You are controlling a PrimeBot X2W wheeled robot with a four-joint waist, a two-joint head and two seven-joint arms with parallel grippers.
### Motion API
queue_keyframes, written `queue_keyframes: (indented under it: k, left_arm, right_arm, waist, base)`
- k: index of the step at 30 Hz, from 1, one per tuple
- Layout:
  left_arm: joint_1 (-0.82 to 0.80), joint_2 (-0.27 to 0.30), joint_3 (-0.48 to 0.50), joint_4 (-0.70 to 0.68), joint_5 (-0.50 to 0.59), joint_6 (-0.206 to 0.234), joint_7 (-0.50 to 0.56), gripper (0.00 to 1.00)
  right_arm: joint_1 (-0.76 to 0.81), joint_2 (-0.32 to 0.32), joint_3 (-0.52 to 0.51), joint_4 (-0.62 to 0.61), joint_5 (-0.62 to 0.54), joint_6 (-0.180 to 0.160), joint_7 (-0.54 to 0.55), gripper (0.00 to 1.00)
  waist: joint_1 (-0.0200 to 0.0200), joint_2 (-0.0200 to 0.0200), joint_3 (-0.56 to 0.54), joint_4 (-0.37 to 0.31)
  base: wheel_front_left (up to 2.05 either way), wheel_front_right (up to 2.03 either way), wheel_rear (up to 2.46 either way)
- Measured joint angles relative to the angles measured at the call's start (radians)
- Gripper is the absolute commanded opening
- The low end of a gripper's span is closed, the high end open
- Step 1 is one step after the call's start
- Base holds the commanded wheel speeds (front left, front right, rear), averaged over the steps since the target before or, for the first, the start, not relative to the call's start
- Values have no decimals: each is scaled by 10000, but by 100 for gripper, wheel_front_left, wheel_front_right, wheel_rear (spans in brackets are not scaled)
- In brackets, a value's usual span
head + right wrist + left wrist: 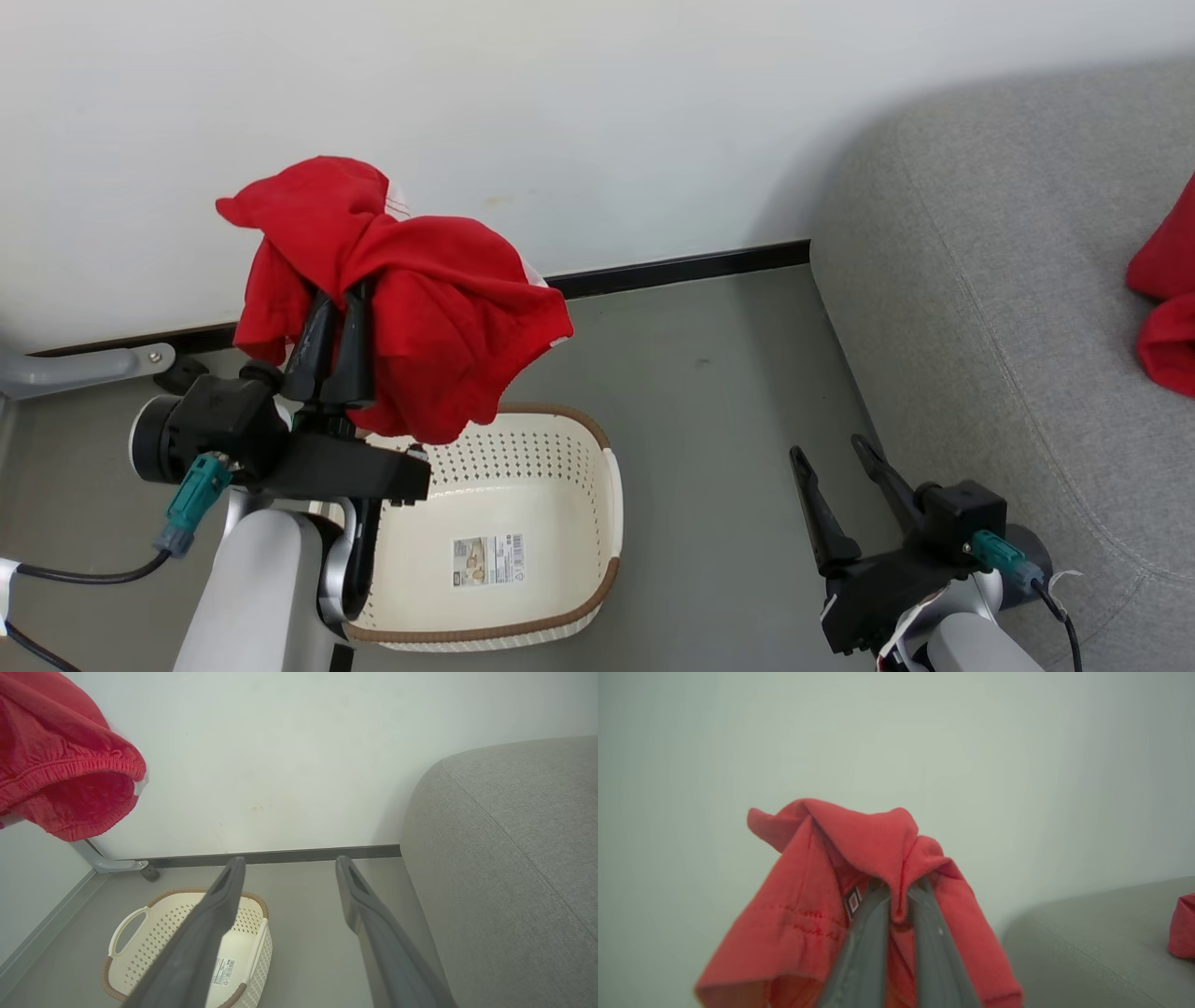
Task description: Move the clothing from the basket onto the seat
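Left gripper (334, 303) is clamped on a red garment (429, 308), which I'm holding up in the air above the basket's (560, 457) left end. The cloth drapes over both fingers and the tips are buried in a fold. Basket sits on the grey floor (709, 392), with its sticker (488, 560) showing inside. Right gripper (828, 448) has its jaws spread wide with nothing between them, low and just beside the seat (990, 308). A second red garment (1167, 308) lies on the seat, far right

Clothing (439, 308) soft matt cloth — basket (560, 457) smooth plastic w/ woven-look rim — seat (980, 280) coarse fabric.
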Motion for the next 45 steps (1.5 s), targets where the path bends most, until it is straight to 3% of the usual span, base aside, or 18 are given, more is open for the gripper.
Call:
queue_keyframes:
  k: [20,37,45]
  left_arm:
    - [-5,-21,-1041,-2924,391,-19,569,0]
    - [-1,-79,-1584,-3273,401,-27,1298,0]
    - [0,-82,-1613,-3298,401,-17,1429,0]
  right_arm:
    - [174,8,6,-73,-2,-2,0,100]
    - [156,27,79,-194,-12,2,0,100]
    - [-60,31,165,-859,-79,215,0,100]
  waist:
    - [1,1,-16,-62]
    - [1,1,86,-140]
    - [1,1,105,-178]
  base:
    - [0,0,0]
    - [0,0,0]
    - [0,0,0]
